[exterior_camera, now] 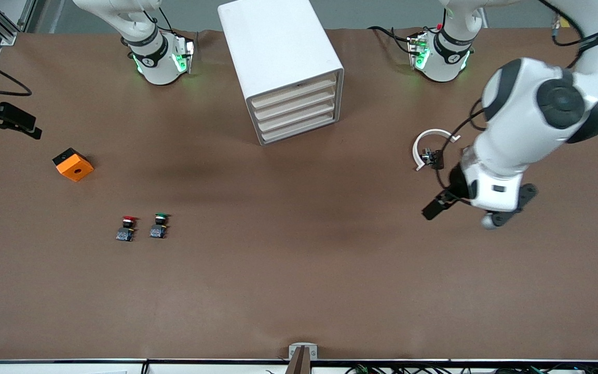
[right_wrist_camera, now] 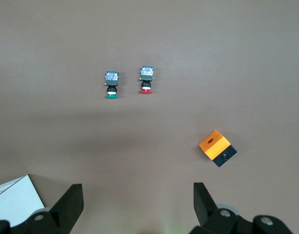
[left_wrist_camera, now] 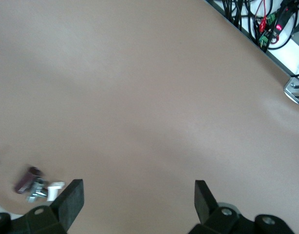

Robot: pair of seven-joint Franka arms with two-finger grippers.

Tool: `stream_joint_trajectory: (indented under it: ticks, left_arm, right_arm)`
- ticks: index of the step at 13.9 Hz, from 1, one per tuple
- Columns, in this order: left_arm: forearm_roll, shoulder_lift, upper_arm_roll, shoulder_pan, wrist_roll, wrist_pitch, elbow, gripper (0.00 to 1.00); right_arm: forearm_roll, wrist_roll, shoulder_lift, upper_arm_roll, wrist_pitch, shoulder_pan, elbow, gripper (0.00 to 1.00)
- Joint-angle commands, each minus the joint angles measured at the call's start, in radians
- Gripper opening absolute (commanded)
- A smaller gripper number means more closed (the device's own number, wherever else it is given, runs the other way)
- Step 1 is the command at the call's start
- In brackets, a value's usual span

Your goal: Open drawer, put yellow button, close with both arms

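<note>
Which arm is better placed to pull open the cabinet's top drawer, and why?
Probably left: the drawer front angles toward the left arm's end, where the left gripper hangs open over the table. The right gripper, open too, is off by the orange block.

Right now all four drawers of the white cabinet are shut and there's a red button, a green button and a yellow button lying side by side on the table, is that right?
Not quite. The front view shows only two buttons side by side: the red button and the green button; the right wrist view shows the same pair. No yellow button is visible. The four drawers of the white cabinet do look shut.
</note>
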Motion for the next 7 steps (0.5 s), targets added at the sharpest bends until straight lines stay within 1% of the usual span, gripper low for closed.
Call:
stream_joint_trajectory:
  ticks: [1, 5, 7]
  left_arm:
    - [0.017, -0.012, -0.010, 0.062, 0.132, -0.086, 0.061, 1.00]
    - [0.018, -0.058, -0.008, 0.130, 0.282, -0.201, 0.071, 1.00]
    - [0.017, -0.083, -0.007, 0.159, 0.358, -0.255, 0.113, 1.00]
  right_arm:
    - [-0.003, 0.007, -0.039, -0.014, 0.016, -0.001, -0.040, 1.00]
    - [0.000, 0.007, -0.042, -0.014, 0.023, -0.016, -0.044, 1.00]
    - [0.000, 0.007, -0.042, -0.014, 0.023, -0.018, -0.045, 1.00]
